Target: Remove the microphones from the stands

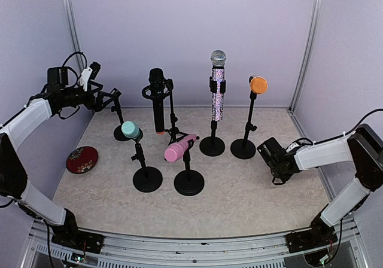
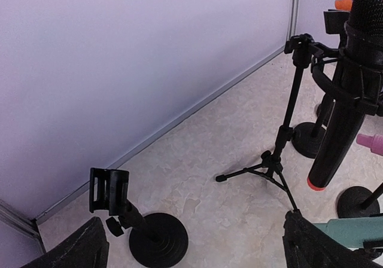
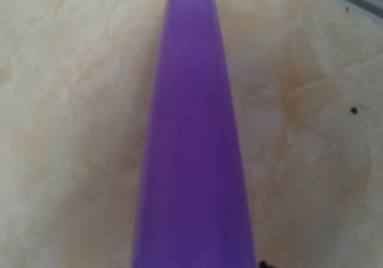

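A purple microphone [image 3: 191, 142] fills the middle of the right wrist view, its handle running up from between the jaws just above the table. My right gripper [image 1: 268, 151] sits low at the table's right side, shut on it; the fingers themselves are hidden. In the top view the microphone is hidden behind that gripper. An empty black stand [image 1: 122, 133] is at the back left, its clip [image 2: 109, 190] holding nothing. My left gripper [image 1: 108, 98] hangs open beside that clip, with its fingers [image 2: 78, 250] wide apart and nothing between them.
Other microphones sit in stands: black [image 1: 157, 100] on a tripod, glittery silver [image 1: 218, 88], orange-headed [image 1: 258, 85], teal [image 1: 130, 129] and pink [image 1: 179, 148]. A red dish [image 1: 82, 159] lies by the left wall. Walls close the back and sides.
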